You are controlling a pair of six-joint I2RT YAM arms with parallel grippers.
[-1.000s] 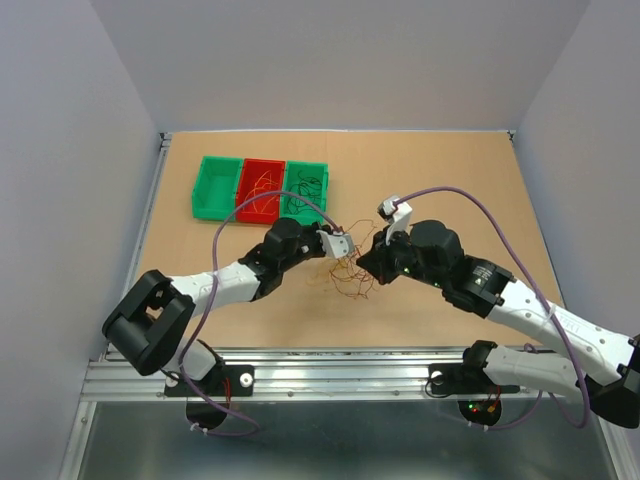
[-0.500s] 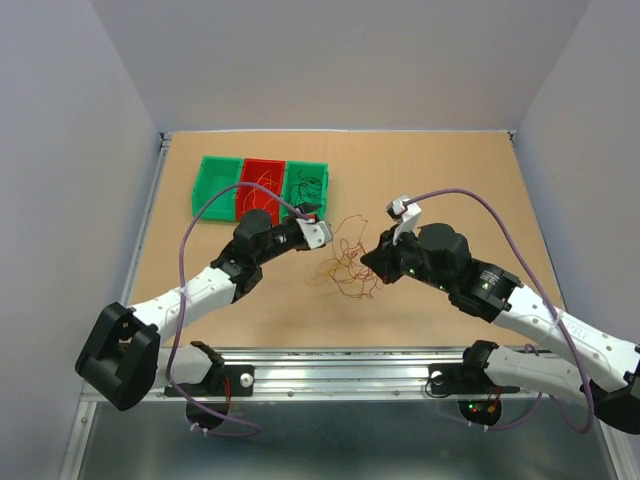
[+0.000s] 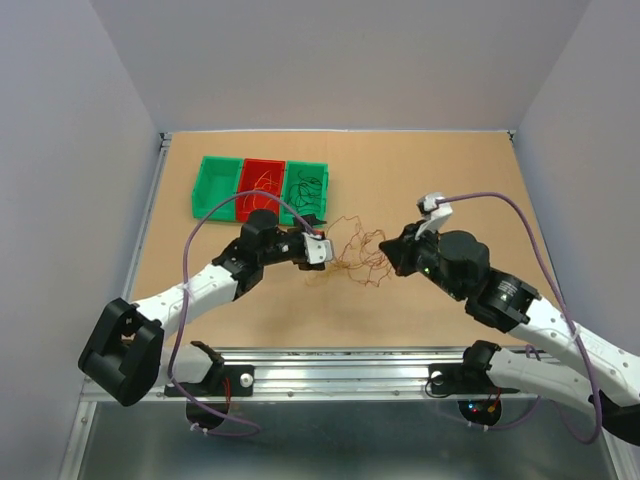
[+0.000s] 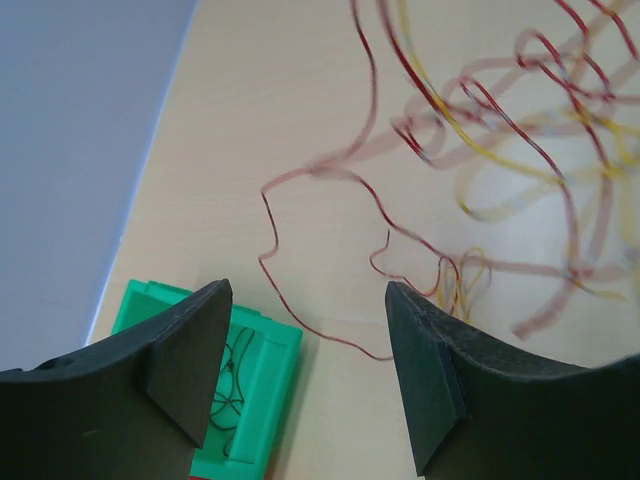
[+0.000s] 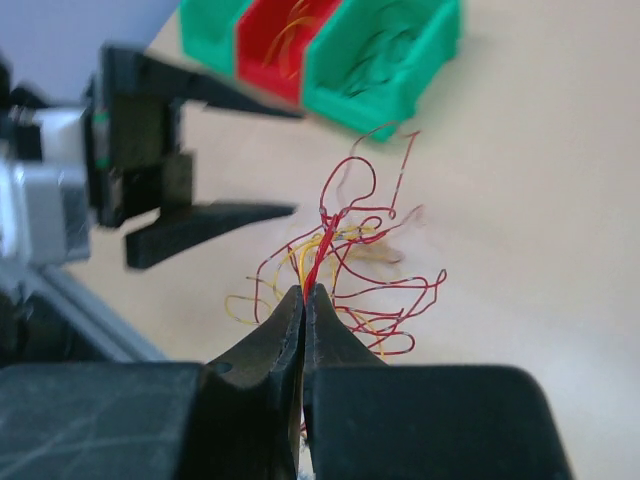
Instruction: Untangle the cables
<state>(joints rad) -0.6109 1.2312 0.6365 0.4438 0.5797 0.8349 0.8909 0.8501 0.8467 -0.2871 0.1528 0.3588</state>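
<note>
Where the cables point(image 3: 356, 257) lie, a loose curly clump of red-brown and orange-yellow strands spreads near the middle of the tan tabletop point(image 3: 455, 170), between my two pincers; my right pincer point(image 3: 393, 256) is clamped on the clump's right side, tips pressed together on a red and a yellow strand, the rest fanning out beyond them; the clump does not rest wholly on the wood; my left pincer point(image 3: 325, 249) stands just beside the clump's left edge, jaws wide apart and gripping nothing, with one thin red-brown strand hanging in the air past the gap; that strand trails toward the right green bin point(image 3: 306, 190), which holds dark green wires and touches a red bin point(image 3: 262, 186) with orange strands, itself touching the left green bin point(image 3: 217, 186); this row sits near the left edge, close behind my left pincer; to the right and toward the far edge the wood runs wide up to the grey walls point(image 3: 570, 90); the metal rail point(image 3: 330, 365) bounds the near edge.
</note>
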